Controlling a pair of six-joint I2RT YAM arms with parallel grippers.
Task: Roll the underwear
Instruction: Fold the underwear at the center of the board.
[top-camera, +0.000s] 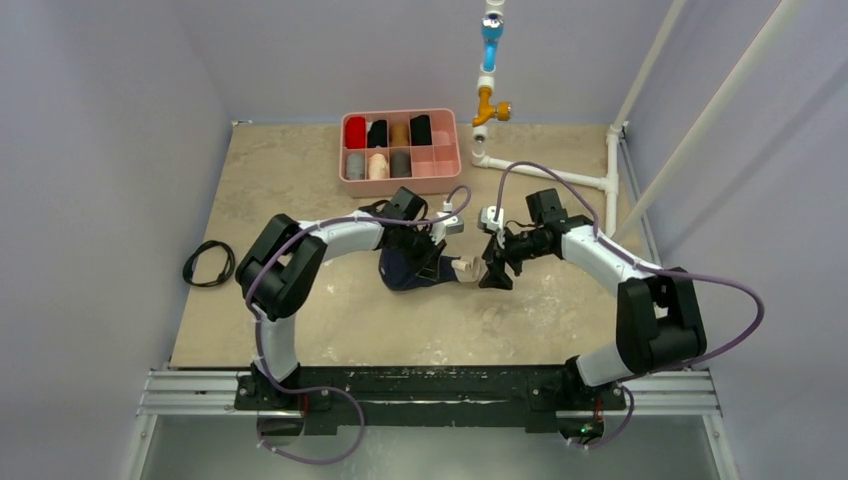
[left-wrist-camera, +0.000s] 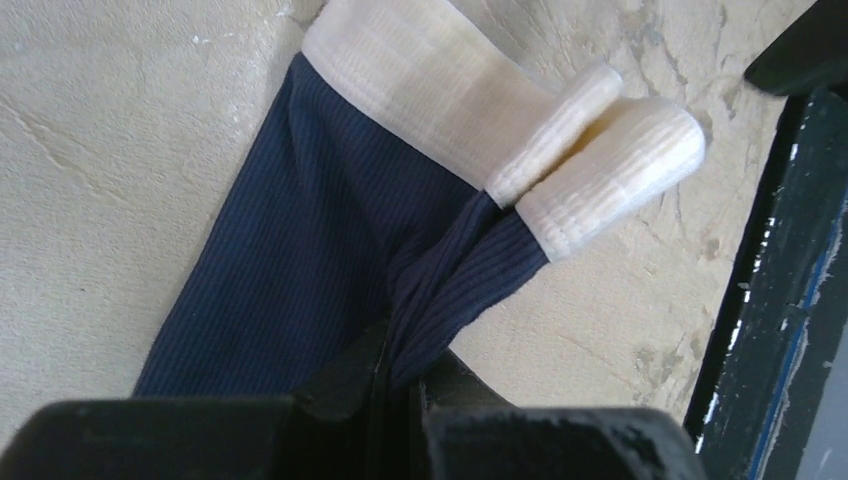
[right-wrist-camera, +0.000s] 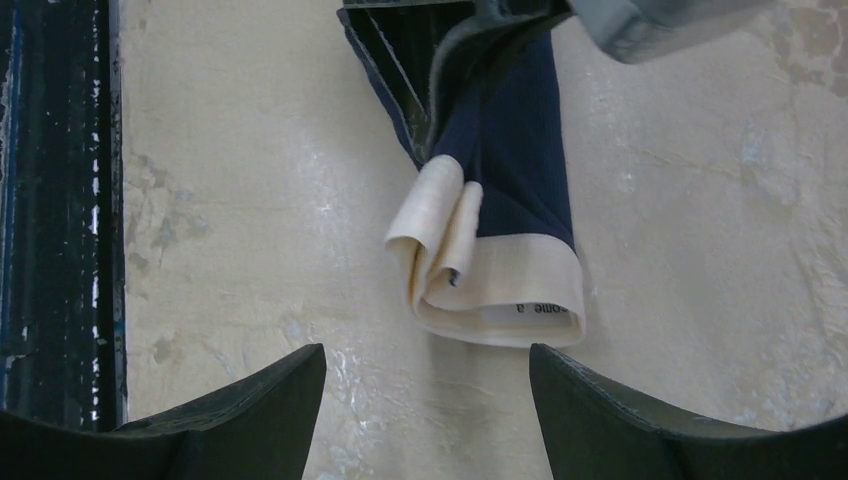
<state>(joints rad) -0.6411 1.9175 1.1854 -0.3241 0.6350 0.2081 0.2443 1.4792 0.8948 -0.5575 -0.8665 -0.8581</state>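
Two tools are meeting over the mottled beige tabletop (top-camera: 290, 180). The left tool (left-wrist-camera: 395, 385) is pinching a bunched fold of the ribbed navy underwear (left-wrist-camera: 290, 240), which is lying mid-tabletop, its cream woven band curling into soft loops. The right tool (right-wrist-camera: 427, 400) is hovering spread wide just beside that band. Farther back, a pink tray (top-camera: 448, 165) is holding fabric rolls (top-camera: 400, 162).

A beige mottled table (top-camera: 300, 180) seen from above. At 12 o'clock sits a pink divided tray (top-camera: 447, 162) holding fabric rolls (top-camera: 377, 133) in red, black, brown, grey and peach; its right-hand compartments are bare. At 9 o'clock lies a coiled black cable (top-camera: 190, 270). At 1 o'clock stands a white pipe frame (top-camera: 560, 176) with an orange valve (top-camera: 487, 105) and a blue fitting (top-camera: 491, 28).
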